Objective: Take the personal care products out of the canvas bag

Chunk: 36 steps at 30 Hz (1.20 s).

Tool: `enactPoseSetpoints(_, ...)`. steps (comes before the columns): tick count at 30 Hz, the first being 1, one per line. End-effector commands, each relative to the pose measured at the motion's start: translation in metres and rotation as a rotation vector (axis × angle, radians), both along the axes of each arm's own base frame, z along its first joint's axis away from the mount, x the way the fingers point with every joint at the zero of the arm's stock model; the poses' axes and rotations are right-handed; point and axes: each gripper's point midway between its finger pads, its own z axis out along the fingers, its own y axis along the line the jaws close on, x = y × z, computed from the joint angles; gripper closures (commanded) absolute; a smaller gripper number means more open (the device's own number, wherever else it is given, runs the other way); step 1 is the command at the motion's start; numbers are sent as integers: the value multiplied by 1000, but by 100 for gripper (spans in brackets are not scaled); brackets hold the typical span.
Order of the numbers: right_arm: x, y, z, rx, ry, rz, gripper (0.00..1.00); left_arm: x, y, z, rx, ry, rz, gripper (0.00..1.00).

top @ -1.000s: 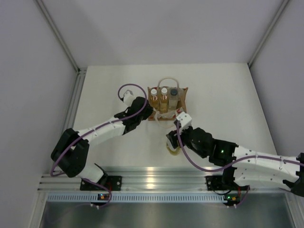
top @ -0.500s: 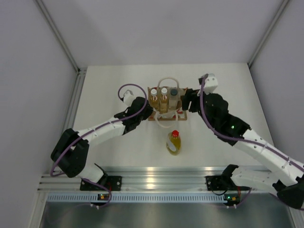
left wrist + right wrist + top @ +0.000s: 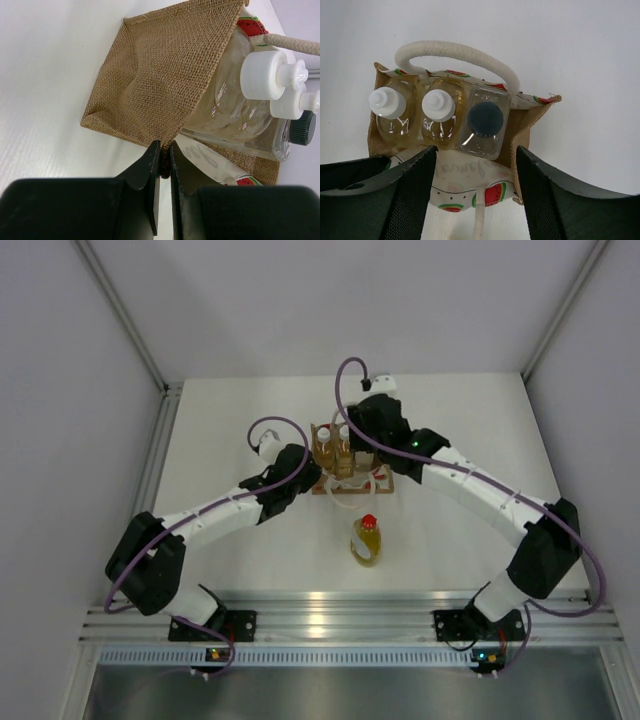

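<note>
Worktop [image 3: 220,420] is carrying the canvas bag [image 3: 150,75] toward 12 o'clock. Yellow bottle [image 3: 366,538] is sitting outside at the bag's 6 o'clock, seen in the top view only. Right wrist view is showing amber bottles [image 3: 400,117] and pale bottle [image 3: 484,122] inside. Left fingers [image 3: 164,152] are pinching the burlap edge. Right fingers [image 3: 475,155] are hovering spread above the bag, holding nothing.

- Where do the 2 arms sit?
- The left arm [image 3: 215,512] stretches from its base at 7 o'clock toward 1 o'clock. The left gripper [image 3: 163,150] is pinched tight on the canvas bag's [image 3: 160,75] edge.
- And the right?
- The right arm [image 3: 480,490] rises from 5 o'clock, its elbow out at 4 o'clock and its forearm running toward 10 o'clock. The right gripper [image 3: 475,150] points down, jaws parted, holding nothing.
</note>
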Motion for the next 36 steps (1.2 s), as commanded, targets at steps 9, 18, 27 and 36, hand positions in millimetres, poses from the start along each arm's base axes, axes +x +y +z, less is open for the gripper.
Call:
enactPoseSetpoints(9, 33, -5, -34, -38, 88, -62, 38, -27, 16, -35, 109, 114, -32, 100)
enactPoseSetpoints(18, 45, -10, -64, -55, 147, -78, 43, -27, 15, -36, 107, 118, -37, 100)
enactPoseSetpoints(27, 50, -11, -74, -65, 162, -100, 64, -28, 16, -36, 111, 117, -38, 100)
enactPoseSetpoints(36, 43, -10, -35, -19, 93, -85, 100, -28, 15, -35, 103, 116, -37, 100)
